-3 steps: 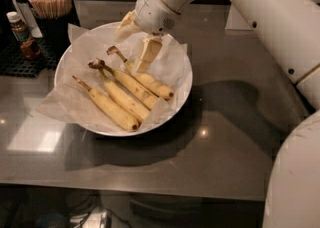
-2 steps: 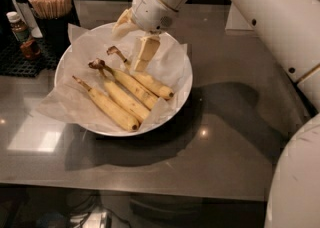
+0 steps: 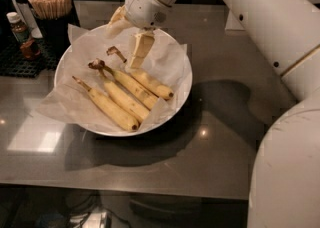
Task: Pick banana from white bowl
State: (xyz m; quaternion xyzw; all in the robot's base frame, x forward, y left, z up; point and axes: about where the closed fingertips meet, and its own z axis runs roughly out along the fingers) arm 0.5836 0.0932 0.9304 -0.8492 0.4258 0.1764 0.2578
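The white bowl [image 3: 180, 54] sits left of centre on the grey table, lined with crinkled paper and holding several bananas. The banana [image 3: 151, 85] with the frayed, curled brown stem lies furthest right, its dark tip pointing right. My gripper [image 3: 129, 34] hangs over the bowl's far side, open. One pale finger [image 3: 141, 48] reaches down onto the stem end of that banana and hides part of it. The other finger [image 3: 116, 18] is near the bowl's far rim. Nothing is held between them.
Two bananas joined at a dark stem [image 3: 127, 99] and a single thin-stemmed banana [image 3: 110, 108] lie left of the target. A cup of wooden sticks [image 3: 50, 3] and small bottles [image 3: 21, 34] stand on a black mat at the back left. My white arm [image 3: 270, 32] spans the right.
The gripper and wrist have shifted slightly left over the bowl. The bananas have not moved.
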